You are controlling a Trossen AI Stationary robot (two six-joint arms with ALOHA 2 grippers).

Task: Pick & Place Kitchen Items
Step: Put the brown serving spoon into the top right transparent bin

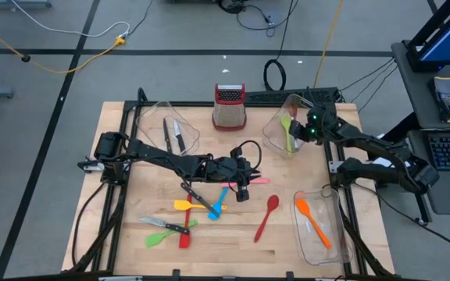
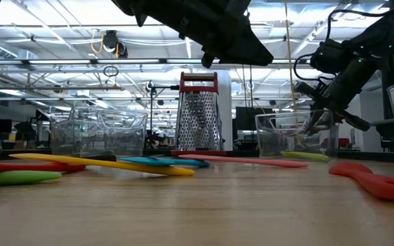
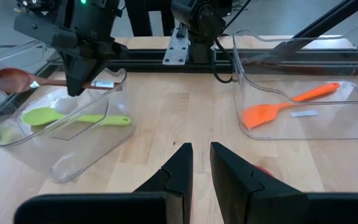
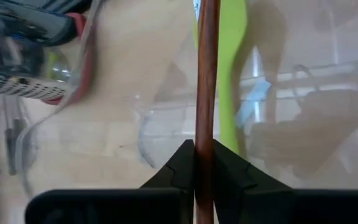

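Your right claw is clamped on the thin handle of the brown spoon — its own wrist view shows the fingers pressed to both sides of it. The left wrist view adds what that one cannot: the spoon's bowl sticks out sideways above the tilted clear bin, where a green spoon already lies. From above you see this claw at the table's far right, over that bin.

Your left claw hangs near the table's middle with only a narrow gap between its fingers; nothing sits in that gap. The high view puts it just beside a pink spatula.

Farther out, the high view shows the rest together — a red spoon, a blue spatula, a yellow spatula and a green spatula loose on the wooden table. An orange spatula lies in the near right bin, two knives in the far left bin, and the grater stands at the far edge.
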